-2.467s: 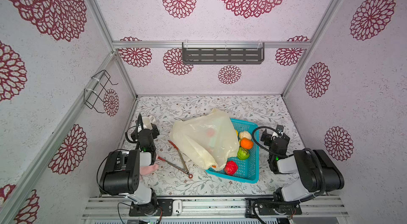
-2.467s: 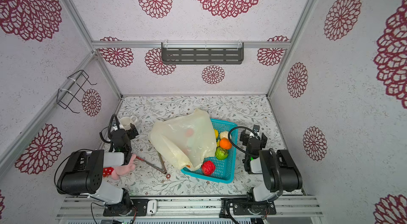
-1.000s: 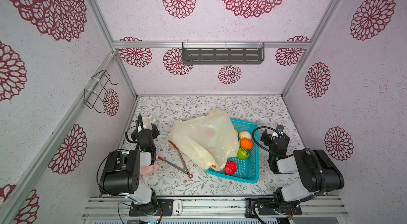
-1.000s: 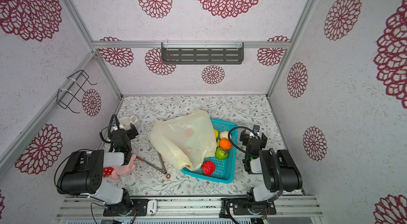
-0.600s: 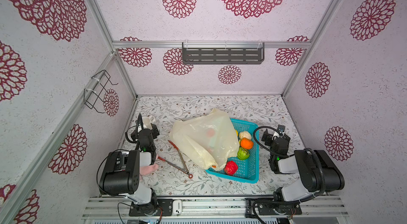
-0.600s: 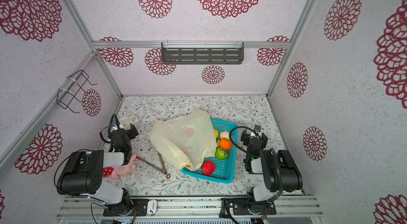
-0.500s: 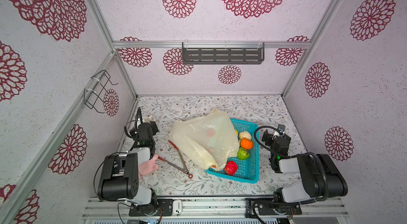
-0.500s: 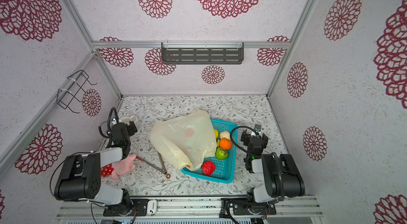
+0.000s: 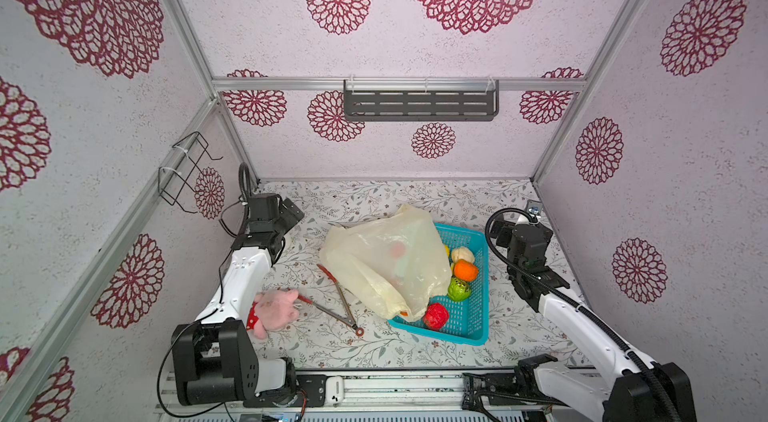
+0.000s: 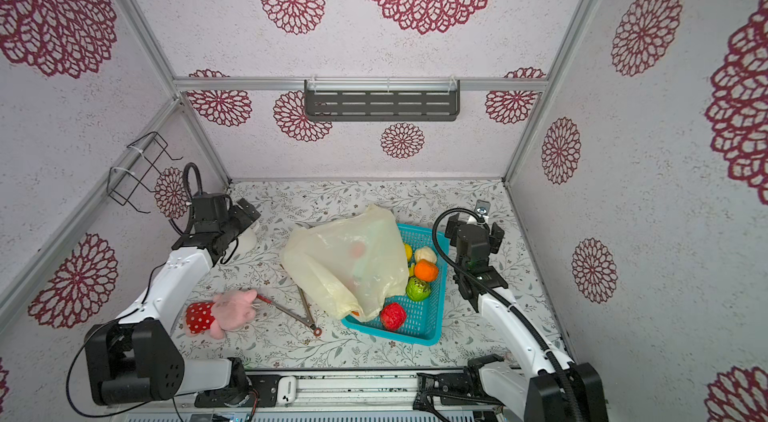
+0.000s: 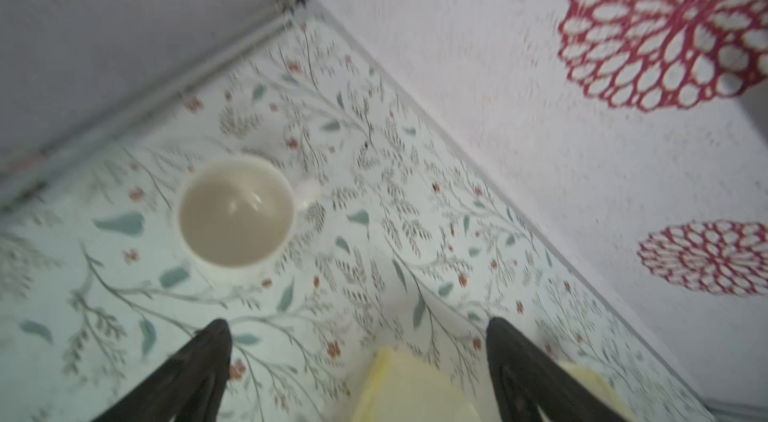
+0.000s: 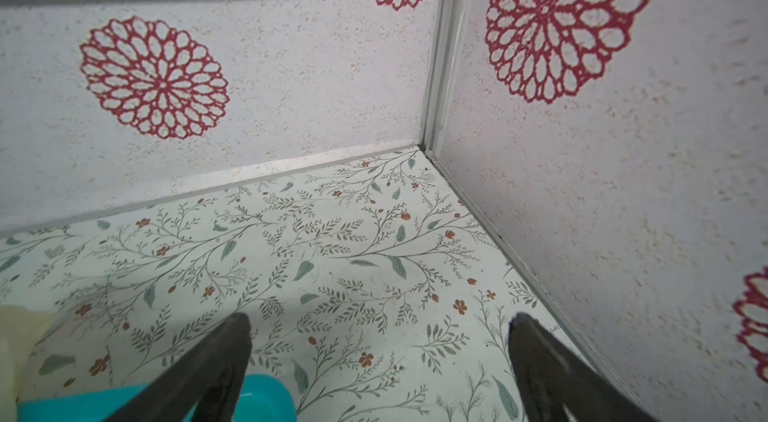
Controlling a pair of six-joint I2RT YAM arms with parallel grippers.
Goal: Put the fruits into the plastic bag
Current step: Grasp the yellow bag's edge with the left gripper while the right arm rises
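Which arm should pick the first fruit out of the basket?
Right, probably: the right gripper, open, hangs beside the turquoise basket holding the fruits; the left gripper is by the mug, with the plastic bag between.

I read no text, label, brand or number anywhere. The plastic bag [image 9: 386, 262] shows faint pink-green marks, possibly print, illegible.

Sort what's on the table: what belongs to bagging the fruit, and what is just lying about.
For the job:
- plastic bag
- red fruit, green fruit, orange fruit, whitish lumpy fruit, yellow piece, all in the turquoise basket

Lying about:
- pink plush toy
- tongs
- white mug
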